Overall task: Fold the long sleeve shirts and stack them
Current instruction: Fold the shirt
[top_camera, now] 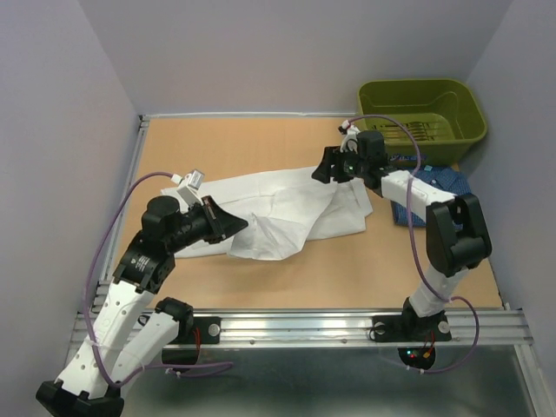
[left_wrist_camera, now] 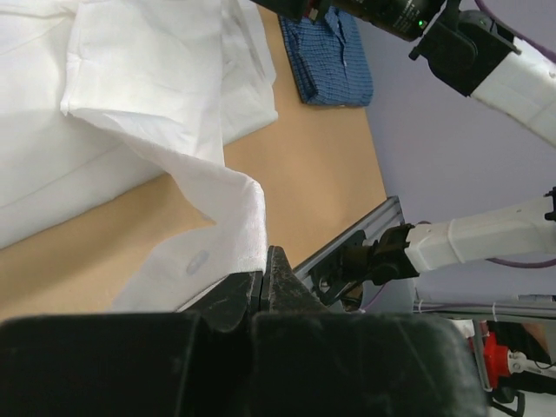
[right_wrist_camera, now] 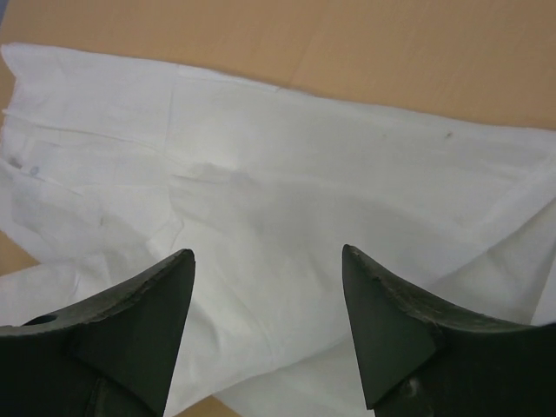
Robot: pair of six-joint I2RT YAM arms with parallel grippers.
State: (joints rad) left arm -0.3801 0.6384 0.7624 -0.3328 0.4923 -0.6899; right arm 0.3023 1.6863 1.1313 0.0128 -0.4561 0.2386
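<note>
At table [top_camera: 261, 139] ctr: L fingers [left_wrist_camera: 233, 302] tight on white shirt [top_camera: 287, 208], R fingers [right_wrist_camera: 139, 321] apart over it.

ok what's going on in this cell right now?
Shirt folding, partway. The left end effector is shut on an edge of the white shirt. The right end effector hangs open over the same shirt. The blue shirt lies folded near the green bin.
</note>
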